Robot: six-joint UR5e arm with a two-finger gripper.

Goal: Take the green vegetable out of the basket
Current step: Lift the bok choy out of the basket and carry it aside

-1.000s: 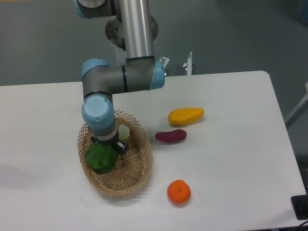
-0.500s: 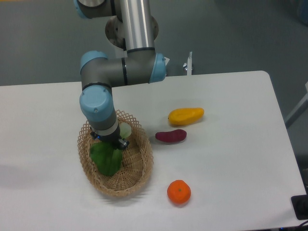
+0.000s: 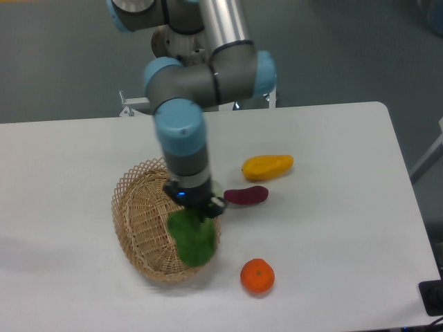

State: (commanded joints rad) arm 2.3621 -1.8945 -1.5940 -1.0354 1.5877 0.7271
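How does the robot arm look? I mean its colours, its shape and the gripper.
The arm is made of round silver-grey metal tubes joined by grey housings with light blue caps. The gripper at its end is small and black, with a little blue light on it. No loose cables or readable markings show.

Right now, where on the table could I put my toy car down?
Bare table left of the basket, and the right side past the yellow piece. It is crowded between basket, purple piece and orange.
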